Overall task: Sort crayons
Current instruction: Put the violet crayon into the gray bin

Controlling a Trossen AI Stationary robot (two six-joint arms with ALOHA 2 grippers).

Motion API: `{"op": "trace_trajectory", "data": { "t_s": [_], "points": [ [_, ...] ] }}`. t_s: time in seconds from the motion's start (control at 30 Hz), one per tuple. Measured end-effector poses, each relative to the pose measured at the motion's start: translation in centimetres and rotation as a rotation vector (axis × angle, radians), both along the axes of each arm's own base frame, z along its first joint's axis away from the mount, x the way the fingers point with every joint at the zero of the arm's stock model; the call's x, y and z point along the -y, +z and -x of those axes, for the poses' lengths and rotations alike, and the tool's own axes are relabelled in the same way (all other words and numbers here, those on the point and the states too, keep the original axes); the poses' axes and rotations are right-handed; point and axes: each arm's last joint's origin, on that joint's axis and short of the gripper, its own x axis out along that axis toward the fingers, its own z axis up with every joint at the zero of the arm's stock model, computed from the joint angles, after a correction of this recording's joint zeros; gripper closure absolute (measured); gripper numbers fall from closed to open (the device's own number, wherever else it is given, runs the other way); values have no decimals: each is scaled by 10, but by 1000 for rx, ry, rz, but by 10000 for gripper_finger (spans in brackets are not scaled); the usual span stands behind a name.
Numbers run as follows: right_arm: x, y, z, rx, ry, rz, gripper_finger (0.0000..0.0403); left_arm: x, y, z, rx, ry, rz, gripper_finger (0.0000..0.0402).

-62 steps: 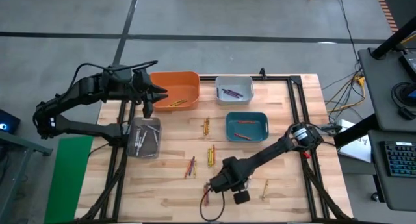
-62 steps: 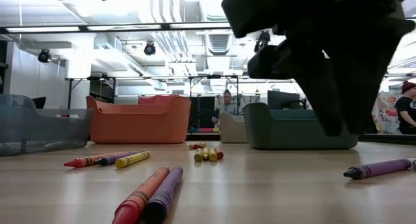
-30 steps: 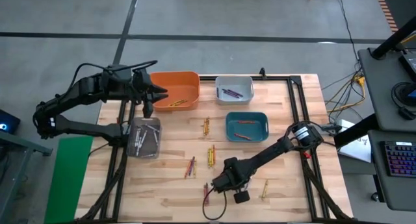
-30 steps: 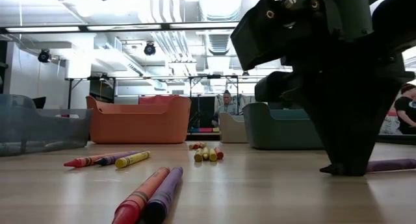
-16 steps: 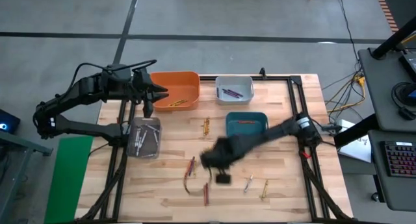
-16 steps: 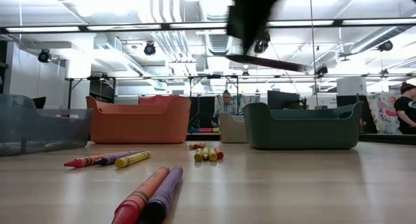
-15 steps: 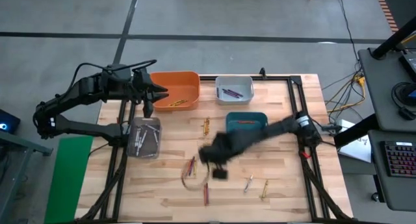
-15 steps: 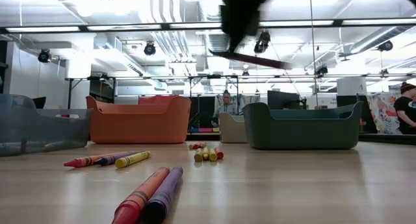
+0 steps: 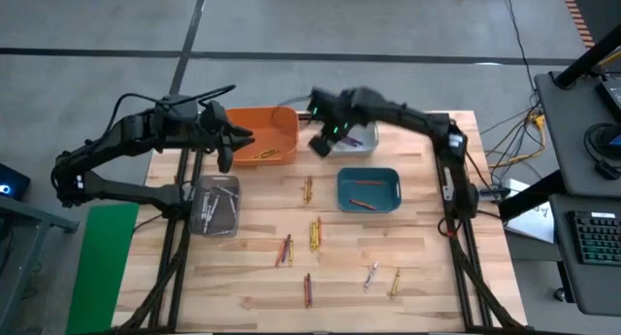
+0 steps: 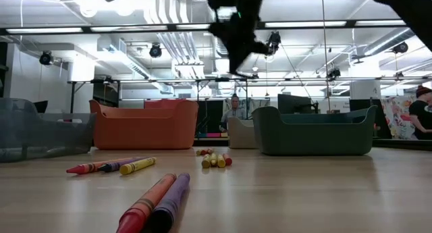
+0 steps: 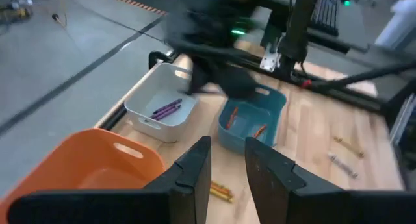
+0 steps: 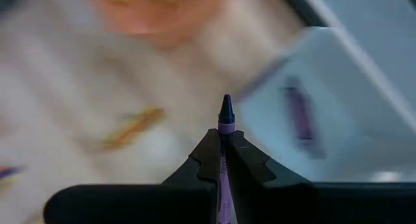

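Note:
A purple crayon [image 12: 225,113] is in my right gripper [image 9: 325,138], which hangs high over the far part of the table, between the orange bin [image 9: 264,133] and the white bin [image 9: 351,133]. The white bin holds purple crayons [image 11: 166,109]. My left gripper [image 11: 227,164] waits open above the orange bin's left end, with nothing between its fingers. Loose crayons lie flat on the wood: yellow ones [image 9: 315,231], red ones [image 9: 284,249] and others near the front edge [image 9: 372,274]. My right gripper pinches the purple crayon's shaft just behind its pointed tip [image 12: 225,128] between its two fingers. The crayon lies along the fingers, and its tip sticks out past them. The fingers slant downward from above. The crayon is lifted clear of the table.
A teal bin [image 9: 369,189] with red crayons stands mid-table on the right. A grey see-through bin [image 9: 215,204] stands on the left. A black frame runs around the table's edges. People sit in the room beyond the far edge [image 10: 235,110].
My right gripper has risen from the near part of the table with the purple crayon. It has swung fast toward the far edge, up beside the white bin, and has turned as it went. The crayon is now lifted clear of the wood.

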Motion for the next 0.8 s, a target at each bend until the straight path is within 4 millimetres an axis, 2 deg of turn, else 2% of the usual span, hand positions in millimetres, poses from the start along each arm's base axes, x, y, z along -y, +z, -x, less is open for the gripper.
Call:
{"op": "trace_trajectory", "data": {
  "t_s": [0.13, 0.3, 0.43, 0.57, 0.8],
  "points": [
    [56, -14, 27, -82, -18, 12, 392, -3, -1, -6, 31, 95, 83, 325],
    [98, -34, 54, -175, 47, 22, 392, -8, -4, -16, 71, 210, 184, 325],
    [109, -56, 65, -236, 107, 6, 392, -11, -8, -25, 83, 273, 250, 325],
    [109, -80, 67, -271, 138, -11, 392, -14, -14, -35, 71, 307, 310, 325],
    [108, -98, 69, -288, 149, -33, 387, -12, -25, -53, 43, 336, 402, 325]
  ]
}}
